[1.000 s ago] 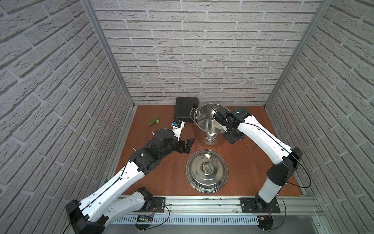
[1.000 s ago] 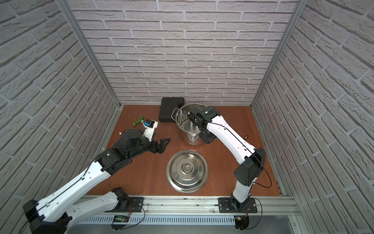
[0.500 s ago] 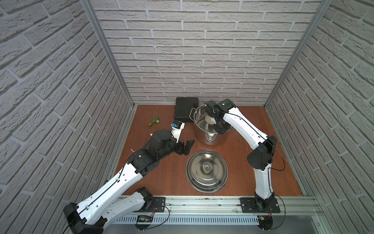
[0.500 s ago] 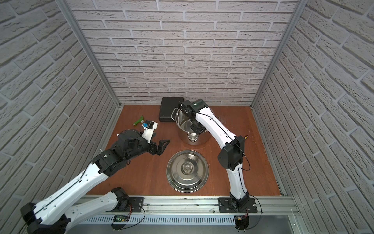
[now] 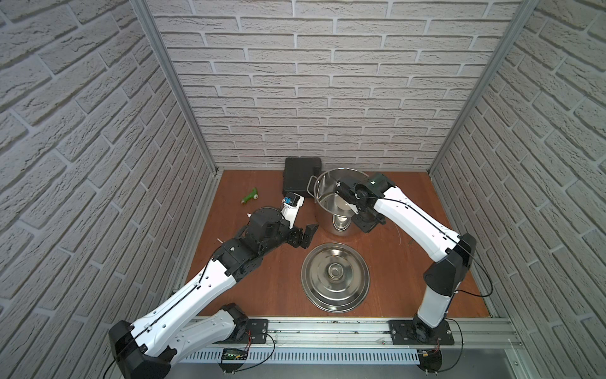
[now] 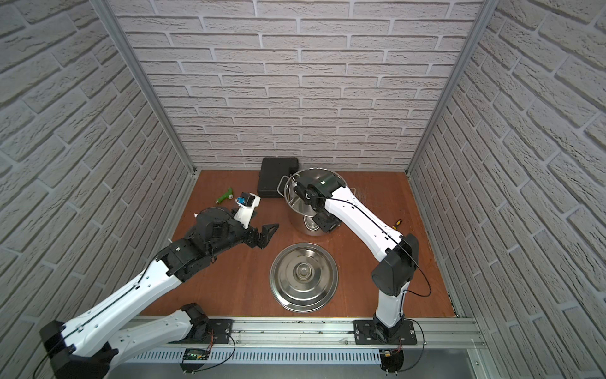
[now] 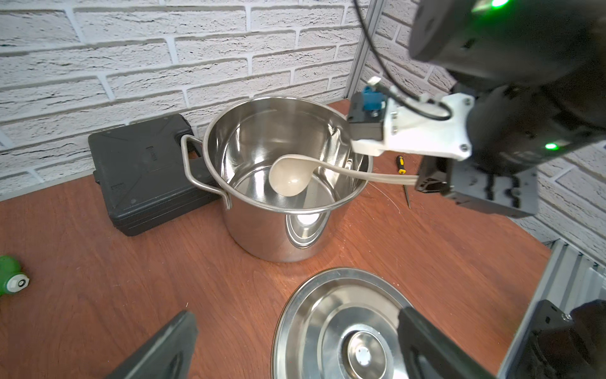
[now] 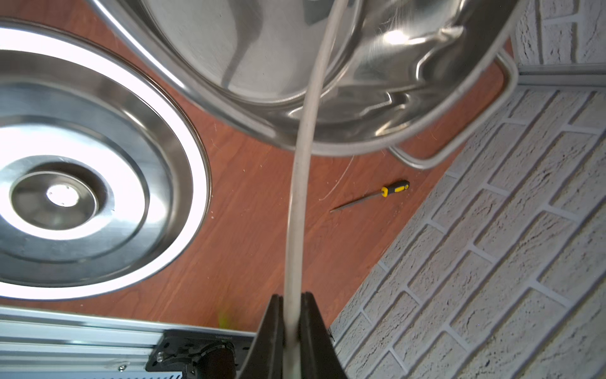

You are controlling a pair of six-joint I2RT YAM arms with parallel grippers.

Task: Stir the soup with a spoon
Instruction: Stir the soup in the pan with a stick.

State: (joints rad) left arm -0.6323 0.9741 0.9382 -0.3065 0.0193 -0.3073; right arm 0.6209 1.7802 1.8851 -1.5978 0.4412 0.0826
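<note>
The pot (image 5: 333, 215) stands upright on the table (image 5: 262, 288), toward the back wall, with its mouth open. A black case (image 5: 300, 177) lies just behind it on the left arm's side. The spoon (image 7: 290, 175) is in the pot. Its round bowl hangs inside, below the rim, with the hollow side facing up. Whether it touches the pot floor cannot be told.

The spoon's long axis lies close to level with a slight arch. The bowl end points across the pot toward the black case (image 7: 144, 177). The slim handle passes out over the rim on the side of the small yellow-and-black screwdriver (image 7: 400, 165).

The right fingers (image 8: 272, 328) are clenched on the far end of that handle, which is pinched flat between them. In the right wrist view the spoon (image 8: 300, 203) runs straight from them to the pot (image 8: 328, 131). In the left wrist view the right fingers (image 7: 429, 182) hold the handle just outside the rim, above the table.

The left fingers (image 7: 164, 347) are spread wide with nothing between them. They hover over the table near the pot and point toward it, as a top view shows (image 5: 311, 228).

The lid (image 5: 335, 279) lies flat on the table in front of the pot, its knob up, apart from the pot. A small green tool (image 5: 250, 197) lies well off on the left arm's side.
</note>
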